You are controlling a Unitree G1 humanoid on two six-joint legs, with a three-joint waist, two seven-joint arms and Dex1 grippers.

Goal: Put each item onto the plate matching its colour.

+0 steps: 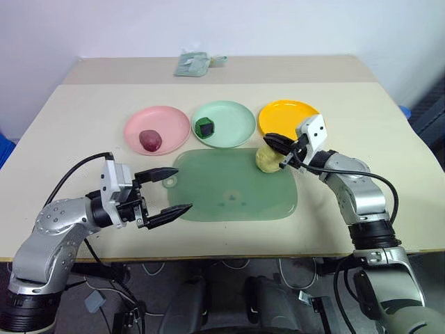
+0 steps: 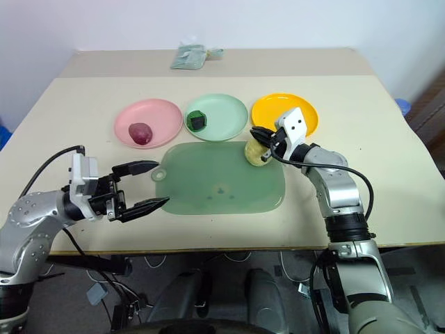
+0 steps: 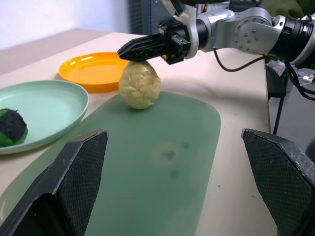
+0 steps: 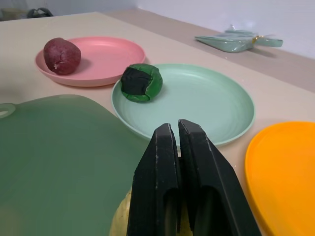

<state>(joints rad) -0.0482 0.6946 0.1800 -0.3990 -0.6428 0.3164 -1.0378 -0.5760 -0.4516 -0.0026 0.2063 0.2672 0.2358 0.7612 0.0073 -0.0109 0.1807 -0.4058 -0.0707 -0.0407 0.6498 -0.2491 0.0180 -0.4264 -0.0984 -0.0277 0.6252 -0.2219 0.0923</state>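
My left tool [image 1: 163, 191] hangs wide open, idle, well clear. Right tool [image 3: 129, 50] is pinched shut on top of the yellow fruit [image 3: 140, 84], which stands upright on the green mat [image 1: 233, 188]. Orange plate [image 1: 287, 117] lies just beyond the tool, bare; clear short path.

At frame centre the pale yellow fruit [image 3: 140, 84] stands on the green mat [image 3: 162, 162], the right gripper [image 3: 129, 50] shut just above it; orange-yellow plate [image 3: 93, 71] behind, mint plate [image 3: 44, 110] at left holding the dark green ball [image 3: 11, 127].
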